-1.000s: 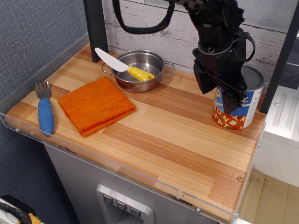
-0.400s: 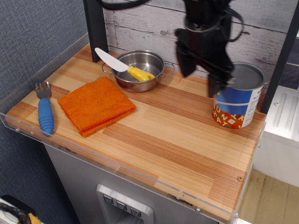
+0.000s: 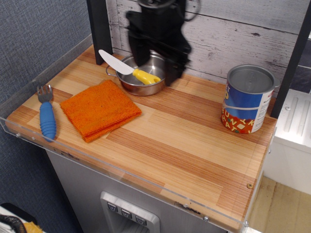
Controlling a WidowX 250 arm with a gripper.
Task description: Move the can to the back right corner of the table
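Observation:
The can (image 3: 247, 100) stands upright at the back right corner of the striped wooden table (image 3: 170, 145), by the wall. It has a grey lid, a blue label and a red-yellow patterned bottom. My gripper (image 3: 154, 65) is blurred with motion, raised over the steel pan at the back middle, far left of the can. Its two dark fingers (image 3: 172, 68) stand apart with nothing between them.
A shallow steel pan (image 3: 144, 73) holds a white-and-yellow knife (image 3: 127, 68) at the back. A folded orange cloth (image 3: 100, 108) lies left of centre. A blue-handled fork (image 3: 46, 114) lies near the left edge. Clear guards (image 3: 121, 170) rim the table.
My gripper let go of the can, rose and swung left across the back of the table to above the pan. The can stays at the back right corner.

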